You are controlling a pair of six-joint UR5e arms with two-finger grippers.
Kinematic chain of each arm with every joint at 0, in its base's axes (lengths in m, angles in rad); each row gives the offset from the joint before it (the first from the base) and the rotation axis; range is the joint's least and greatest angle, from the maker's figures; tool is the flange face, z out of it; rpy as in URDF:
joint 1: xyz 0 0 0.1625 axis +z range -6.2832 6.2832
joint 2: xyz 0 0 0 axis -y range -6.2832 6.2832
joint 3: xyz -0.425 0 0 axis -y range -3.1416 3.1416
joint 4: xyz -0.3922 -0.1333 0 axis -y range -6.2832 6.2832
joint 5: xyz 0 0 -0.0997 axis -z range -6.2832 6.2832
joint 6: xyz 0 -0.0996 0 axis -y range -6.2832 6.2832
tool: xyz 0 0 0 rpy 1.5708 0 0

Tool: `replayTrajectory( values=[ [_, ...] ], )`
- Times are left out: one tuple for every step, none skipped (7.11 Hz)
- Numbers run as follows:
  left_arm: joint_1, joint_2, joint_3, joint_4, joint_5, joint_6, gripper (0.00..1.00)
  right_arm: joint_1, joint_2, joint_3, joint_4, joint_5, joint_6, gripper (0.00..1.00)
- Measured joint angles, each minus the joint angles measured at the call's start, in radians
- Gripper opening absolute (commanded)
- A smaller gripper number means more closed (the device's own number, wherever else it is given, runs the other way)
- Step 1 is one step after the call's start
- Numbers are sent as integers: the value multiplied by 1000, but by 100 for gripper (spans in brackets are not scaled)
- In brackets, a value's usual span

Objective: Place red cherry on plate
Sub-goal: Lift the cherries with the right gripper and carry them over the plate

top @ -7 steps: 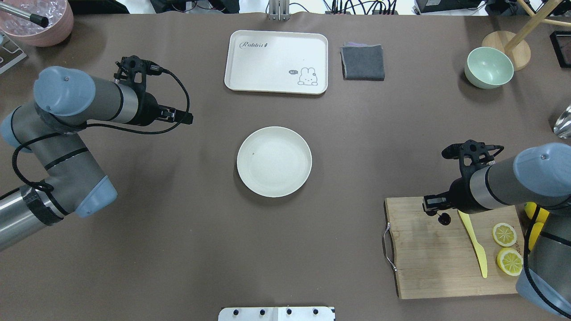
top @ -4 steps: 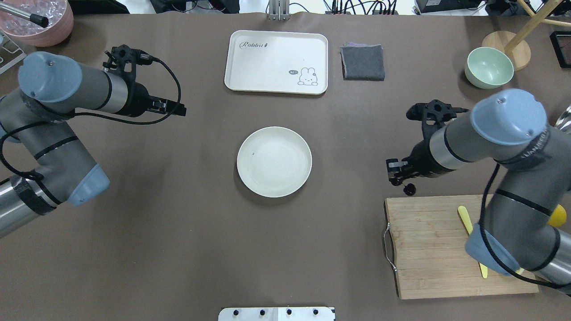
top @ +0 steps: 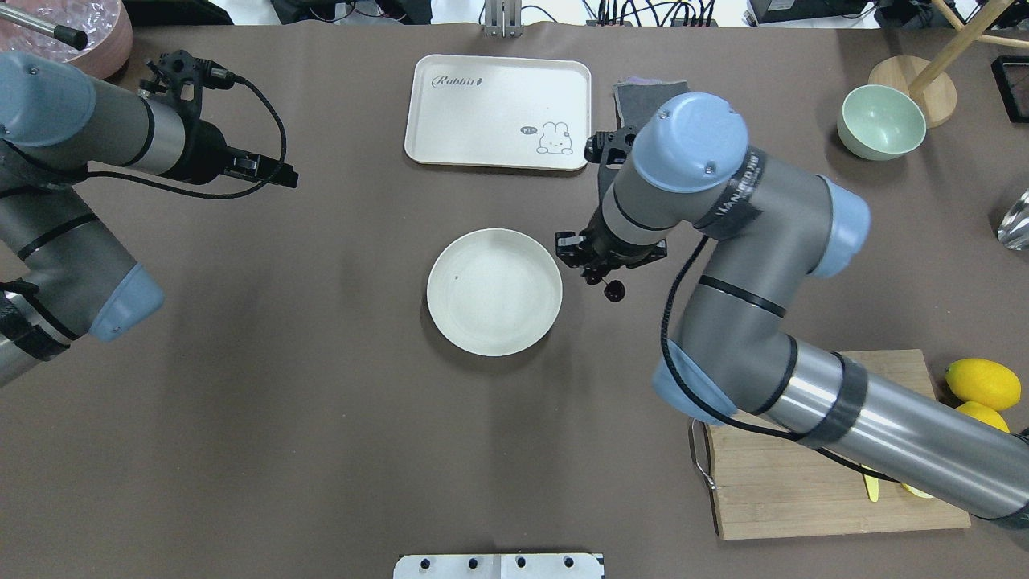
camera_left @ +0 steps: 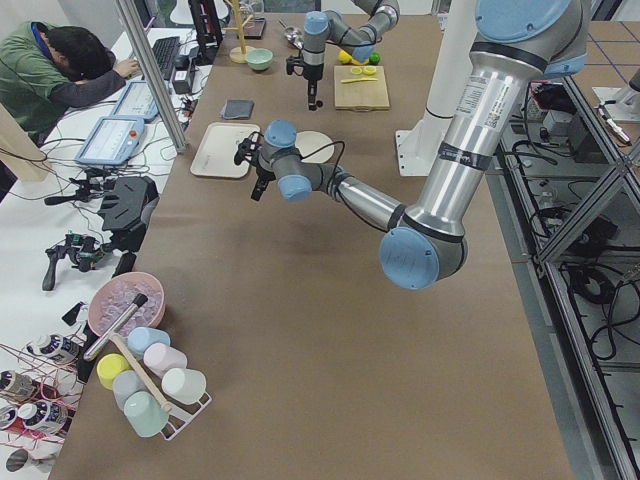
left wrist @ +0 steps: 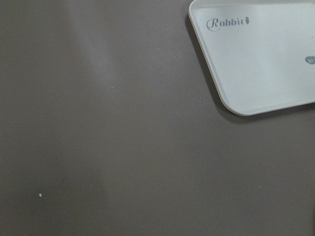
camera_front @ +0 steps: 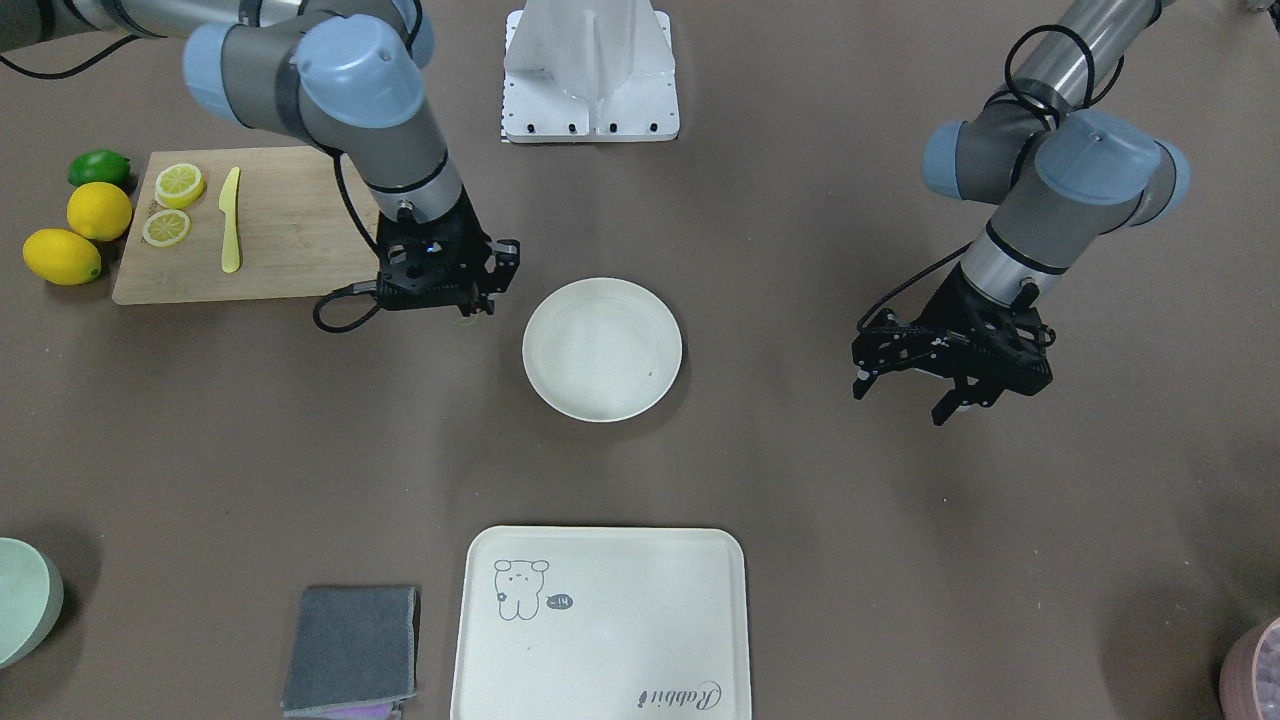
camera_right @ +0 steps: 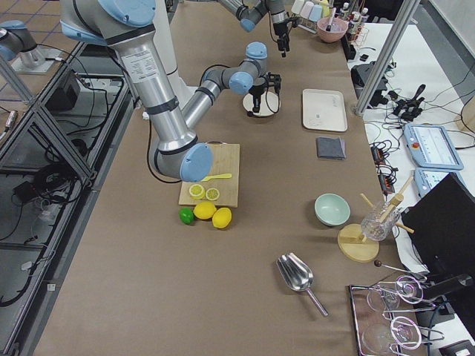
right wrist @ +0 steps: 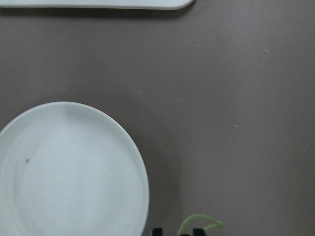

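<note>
Nearest the robot, a wooden cutting board point(top: 772, 482) is lying at the right of the brown tabletop point(top: 321, 442). It is carrying a yellow knife point(camera_front: 231, 232) and two lemon slices point(camera_front: 178, 184). Two whole lemons point(top: 982, 384) and a lime point(camera_front: 100, 167) are sitting just beside the board's outer edge.

Farther in, the right arm is reaching across toward the middle of the tabletop. Its right hand point(top: 595, 269) is pointing down, with its fingers closed on the thin green stem of the cherry point(top: 615, 291). The dark fruit is hanging just below the fingertips, clear of the tabletop. It is hanging just beside the right rim of the plate point(top: 450, 322), not over the dish. The right wrist camera is showing the plate off to one side of the stem. The plate is lying in the middle of the tabletop with only a tiny dark speck on it.

Out to the left, well apart from the plate, the left hand point(camera_front: 900, 398) is hovering above bare tabletop with its fingers spread and nothing between them.

Beyond the plate, a rectangular cream tray point(top: 498, 111) with a rabbit drawing is lying flat. A folded grey cloth point(camera_front: 350, 635) is lying just beside it, and a pale green bowl point(top: 880, 121) is standing toward the far right corner.
</note>
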Motion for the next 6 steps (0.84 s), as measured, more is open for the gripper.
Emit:
replayTrajectory(
  values=[
    [-10, 2, 1, 6, -1, 5, 98, -12, 80, -130, 68, -30, 35, 0],
    [-18, 2, 7, 8, -1, 7, 98, -26, 136, -229, 121, -61, 68, 0],
    [-24, 2, 17, 9, 0, 19, 98, -45, 174, -293, 150, -89, 85, 0],
    [-31, 2, 27, 10, 1, 50, 98, -64, 199, -330, 165, -108, 95, 0],
    [-39, 2, 34, 11, 2, 78, 98, -82, 213, -349, 173, -116, 108, 13],
    [-44, 2, 37, 11, 1, 91, 98, -98, 219, -356, 176, -119, 119, 99]
  ],
)
